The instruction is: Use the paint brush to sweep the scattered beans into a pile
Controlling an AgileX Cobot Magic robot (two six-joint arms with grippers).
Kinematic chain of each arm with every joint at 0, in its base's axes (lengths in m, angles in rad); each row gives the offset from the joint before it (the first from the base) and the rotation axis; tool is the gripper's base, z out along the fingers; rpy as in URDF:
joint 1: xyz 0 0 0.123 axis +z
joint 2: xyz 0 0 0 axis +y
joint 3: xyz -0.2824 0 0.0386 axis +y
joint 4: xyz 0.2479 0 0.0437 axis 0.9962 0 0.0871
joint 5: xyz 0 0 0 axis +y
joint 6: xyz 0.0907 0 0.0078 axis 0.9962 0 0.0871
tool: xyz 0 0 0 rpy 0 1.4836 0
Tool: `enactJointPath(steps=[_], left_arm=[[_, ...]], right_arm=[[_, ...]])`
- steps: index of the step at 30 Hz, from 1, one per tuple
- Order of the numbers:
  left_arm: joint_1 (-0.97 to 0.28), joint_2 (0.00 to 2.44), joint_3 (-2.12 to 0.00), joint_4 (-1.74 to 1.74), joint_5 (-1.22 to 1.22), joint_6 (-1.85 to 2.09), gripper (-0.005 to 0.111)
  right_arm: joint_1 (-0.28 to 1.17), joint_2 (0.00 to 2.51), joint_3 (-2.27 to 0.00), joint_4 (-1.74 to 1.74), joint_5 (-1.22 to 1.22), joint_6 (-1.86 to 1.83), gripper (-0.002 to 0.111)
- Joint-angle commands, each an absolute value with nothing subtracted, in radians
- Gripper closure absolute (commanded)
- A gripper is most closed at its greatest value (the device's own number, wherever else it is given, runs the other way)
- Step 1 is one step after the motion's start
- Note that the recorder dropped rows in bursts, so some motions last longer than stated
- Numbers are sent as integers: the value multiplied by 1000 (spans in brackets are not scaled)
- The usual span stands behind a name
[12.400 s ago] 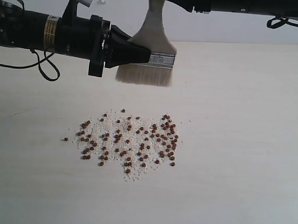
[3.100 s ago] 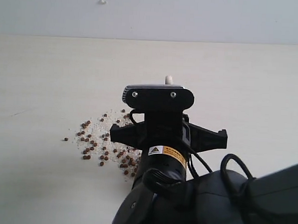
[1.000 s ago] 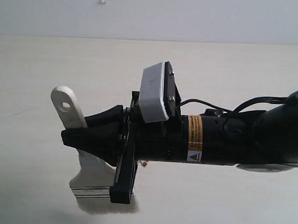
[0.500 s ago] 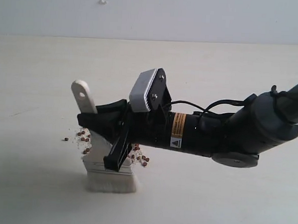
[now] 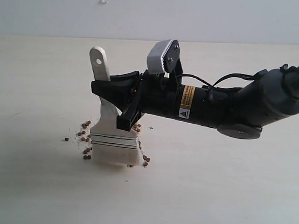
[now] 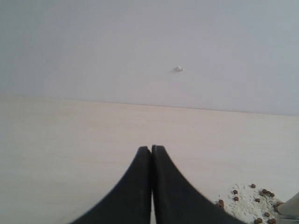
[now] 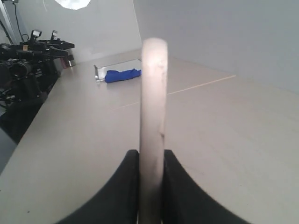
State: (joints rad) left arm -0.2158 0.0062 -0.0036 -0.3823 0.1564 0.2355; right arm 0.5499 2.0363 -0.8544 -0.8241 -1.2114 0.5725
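Exterior view: paint brush point(image 5: 114, 140) clamped by its handle in the right claw point(image 5: 101, 87), standing nearly upright, bristles pressed down on the worktop point(image 5: 225, 191). Shifted within the last half second: brush head drawn away from the near edge and into the patch of beans point(image 5: 85, 154). Probably pushing the near fringe inward. A few stragglers lying loose past both ends of the bristles; the rest hidden behind brush and arm, so the pile's tightness impossible to judge. More strokes likely needed.

Left wrist view: left claw point(image 6: 151, 151) pressed shut on nothing, idle above bare worktop point(image 6: 70, 130). Some beans point(image 6: 261, 192) among pale crumbs point(image 6: 243, 205) just ahead. Plain grey wall point(image 6: 93, 46) behind, with one small white speck point(image 6: 178, 69).

Right wrist view: right claw point(image 7: 152, 161) closed on both flat sides of the brush handle point(image 7: 153, 93). Pale matte worktop with a faint seam; a blue thing point(image 7: 122, 74) on a silvery tray point(image 7: 100, 74) toward a far corner; dark equipment point(image 7: 28, 60) beyond the edge.
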Motion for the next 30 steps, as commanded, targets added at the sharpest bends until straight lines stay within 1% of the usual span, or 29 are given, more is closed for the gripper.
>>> enactJointPath(steps=[1,6,10,12,15,18,20,25,28,30], left_arm=[[-222,0,0,-378,155,232,107],[-222,0,0,-378,155,232,107],[-222,0,0,-378,155,232,107],[-222,0,0,-378,155,232,107],[-222,0,0,-378,155,232,107],[-222,0,0,-378,155,232,107],[-222,0,0,-378,155,232,107],[-222,0,0,-378,155,232,107],[-222,0,0,-378,155,232,107],[-222,0,0,-378,155,232,107]], right_arm=[[544,1980,-865,-888,-1221,611,108],[547,1914,-865,-931,-1221,713,108],[603,1909,-865,-786,-1221,773,108],[672,1913,-865,-616,-1207,753,108],[790,1922,-865,-235,-1142,609,108],[903,1954,-886,112,-1155,480,108],[952,1985,-926,277,-1155,437,108],[1012,2094,-1052,354,-1119,397,108],[1029,2151,-1150,478,-978,361,108],[1029,2192,-1201,571,-924,299,108]])
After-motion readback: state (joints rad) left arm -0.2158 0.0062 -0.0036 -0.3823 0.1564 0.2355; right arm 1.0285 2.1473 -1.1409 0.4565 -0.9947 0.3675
